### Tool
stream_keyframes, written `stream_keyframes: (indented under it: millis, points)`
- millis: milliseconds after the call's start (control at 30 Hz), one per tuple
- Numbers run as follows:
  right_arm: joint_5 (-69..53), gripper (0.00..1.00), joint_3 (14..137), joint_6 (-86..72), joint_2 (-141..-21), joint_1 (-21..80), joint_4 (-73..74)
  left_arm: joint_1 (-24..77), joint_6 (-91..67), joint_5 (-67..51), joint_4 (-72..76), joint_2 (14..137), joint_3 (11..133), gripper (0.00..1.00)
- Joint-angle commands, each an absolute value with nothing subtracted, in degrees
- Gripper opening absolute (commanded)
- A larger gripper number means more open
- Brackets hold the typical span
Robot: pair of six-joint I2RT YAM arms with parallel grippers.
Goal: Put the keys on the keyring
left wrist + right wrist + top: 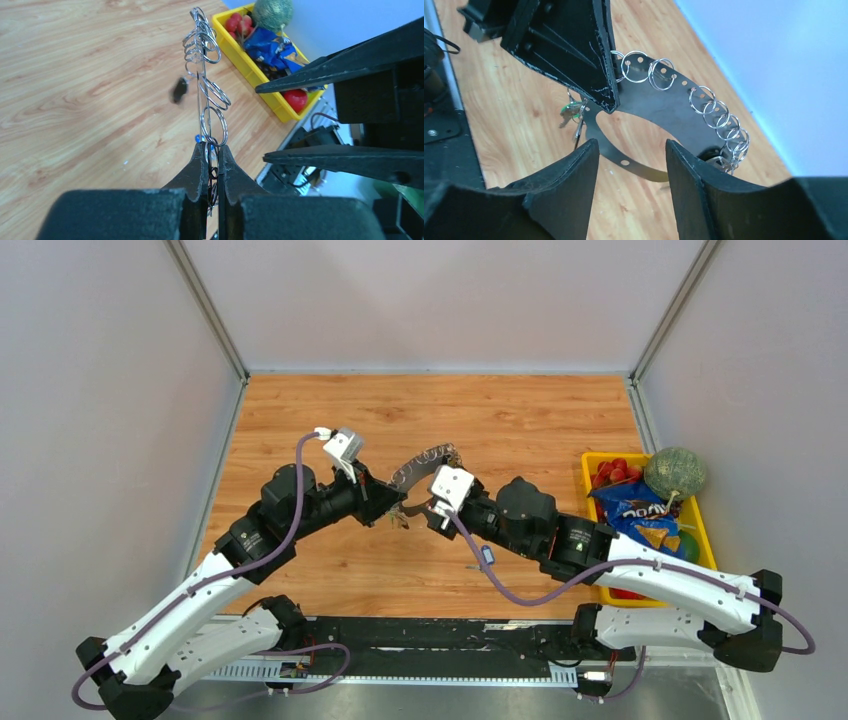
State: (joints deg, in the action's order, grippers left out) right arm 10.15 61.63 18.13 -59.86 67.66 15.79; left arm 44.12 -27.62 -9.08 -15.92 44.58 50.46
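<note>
1. Right gripper (631, 142) stands partly open and empty, with both fingertips stopping short of the keyring, facing its flat side.
2. Left gripper (212, 147) is pinched shut on the keyring's rim and holds it upright off the table (500, 410).
3. From the left fingers the hoop runs straight ahead, edge-on. Its flat face is turned toward the right gripper, so the left arm has it and the right is just beside it.
4. Up-left of the right fingers a green key (572, 110) hangs, beside the left fingertip.
5. Wood lies below both grippers. The tray (240, 55) sits well right of the left gripper, so there looks to be ample room.
</note>
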Motion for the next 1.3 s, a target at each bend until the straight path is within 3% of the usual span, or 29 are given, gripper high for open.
stream_keyframes:
  millis: [0, 333, 1267]
  points:
    - [17.8, 0.55, 57.7, 31.9, -56.9, 71.5, 5.5, 44.1, -31.6, -14.3, -16.5, 44.1, 54.5, 0.0]
    - [21.0, 0.49, 53.3, 44.8, -54.2, 76.5, -4.1, 44.1, -33.4, -20.5, -18.8, 43.0, 55.7, 0.0]
    - [28.7, 0.41, 54.4, 55.0, -58.9, 86.9, -4.5, 44.1, -34.5, -26.4, -20.0, 40.0, 56.1, 0.0]
